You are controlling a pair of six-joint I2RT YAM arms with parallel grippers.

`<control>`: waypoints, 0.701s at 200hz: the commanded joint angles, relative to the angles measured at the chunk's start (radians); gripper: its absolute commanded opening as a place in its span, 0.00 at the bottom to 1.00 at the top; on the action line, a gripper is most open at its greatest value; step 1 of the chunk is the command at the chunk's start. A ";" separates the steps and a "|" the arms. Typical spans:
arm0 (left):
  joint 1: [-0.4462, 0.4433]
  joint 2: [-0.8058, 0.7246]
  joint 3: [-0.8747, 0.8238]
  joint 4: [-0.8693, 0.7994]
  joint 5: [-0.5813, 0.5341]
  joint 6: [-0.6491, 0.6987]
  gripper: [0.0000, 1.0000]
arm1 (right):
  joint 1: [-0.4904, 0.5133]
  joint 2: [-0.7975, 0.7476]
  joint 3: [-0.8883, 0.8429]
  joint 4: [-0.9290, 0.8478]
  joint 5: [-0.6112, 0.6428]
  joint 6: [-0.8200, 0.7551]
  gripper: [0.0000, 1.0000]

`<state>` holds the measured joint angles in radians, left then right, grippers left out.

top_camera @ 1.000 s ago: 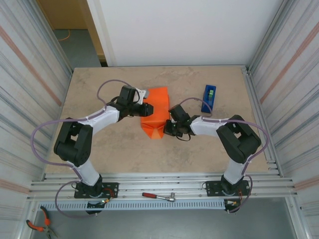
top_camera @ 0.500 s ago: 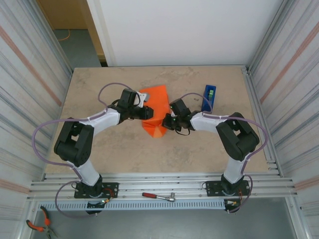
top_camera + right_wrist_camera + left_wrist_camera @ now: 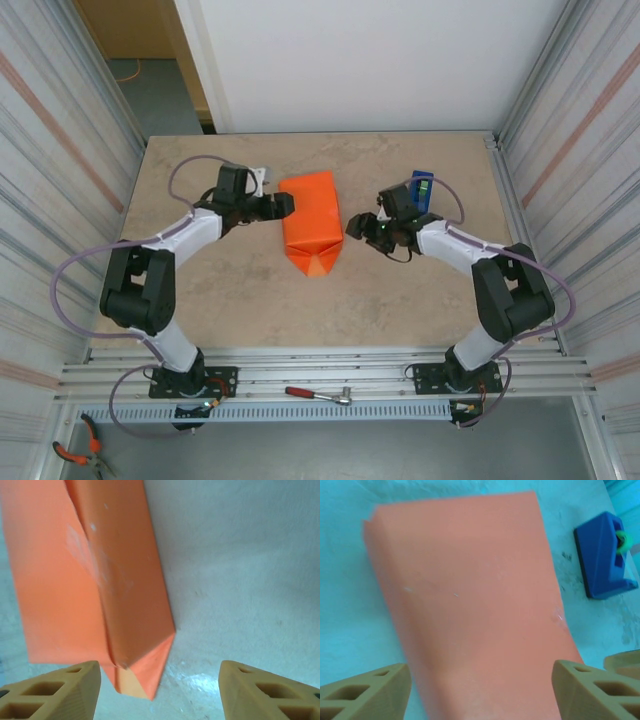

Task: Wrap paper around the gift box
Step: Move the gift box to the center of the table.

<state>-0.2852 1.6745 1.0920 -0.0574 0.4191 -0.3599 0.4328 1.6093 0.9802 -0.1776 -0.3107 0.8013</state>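
At table centre lies the orange paper [image 3: 311, 225], folded into a long parcel running from 12 to 6 o'clock. The gift box is hidden from me, inside it by my reckoning. Its 6 o'clock end is tucked into a pointed flap; the 12 o'clock end looks flat and unfolded (hard to be sure from above). My left gripper [image 3: 281, 205] hangs at the parcel's 9 o'clock, jaws spread and empty; the right gripper [image 3: 358, 226] sits at 3 o'clock, likewise spread, pinching nothing. I read this as a pause between folds. Next I'd close the far end or fetch tape from the blue tape dispenser [image 3: 421, 190] at 2 o'clock, gently, so the flap doesn't spring open.
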 commanded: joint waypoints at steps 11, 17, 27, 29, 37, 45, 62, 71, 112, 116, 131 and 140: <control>0.020 0.067 0.060 -0.027 0.081 -0.004 0.81 | -0.021 0.107 0.161 -0.062 -0.096 -0.063 0.64; 0.020 0.081 0.061 -0.019 0.093 -0.007 0.81 | -0.022 0.134 0.188 -0.066 -0.104 -0.065 0.64; 0.019 0.099 0.060 -0.008 0.106 -0.020 0.81 | -0.019 0.181 0.221 -0.062 -0.121 -0.058 0.63; 0.018 0.102 0.060 -0.004 0.106 -0.023 0.81 | -0.019 0.190 0.226 -0.061 -0.124 -0.056 0.63; 0.016 0.114 0.055 0.004 0.112 -0.033 0.80 | -0.017 0.219 0.244 -0.052 -0.131 -0.049 0.61; 0.014 0.123 0.046 0.022 0.120 -0.044 0.79 | -0.016 0.243 0.258 -0.046 -0.133 -0.040 0.58; 0.004 0.137 0.023 0.057 0.135 -0.067 0.75 | -0.010 0.282 0.267 -0.021 -0.150 -0.022 0.53; -0.004 0.142 0.016 0.068 0.145 -0.070 0.73 | -0.006 0.292 0.268 -0.009 -0.157 -0.015 0.49; -0.058 0.131 -0.029 0.111 0.168 -0.082 0.65 | 0.019 0.281 0.224 0.012 -0.164 -0.015 0.33; -0.062 0.127 -0.036 0.117 0.168 -0.086 0.65 | 0.020 0.277 0.218 0.013 -0.162 -0.015 0.32; -0.075 0.110 -0.060 0.136 0.160 -0.097 0.64 | 0.023 0.266 0.203 0.015 -0.160 -0.014 0.32; -0.078 0.098 -0.073 0.140 0.143 -0.103 0.64 | 0.020 0.257 0.196 0.012 -0.158 -0.016 0.33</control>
<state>-0.3168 1.8118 1.0634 0.0525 0.5159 -0.4328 0.4316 1.8893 1.2137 -0.1535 -0.4431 0.7807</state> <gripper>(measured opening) 0.640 0.321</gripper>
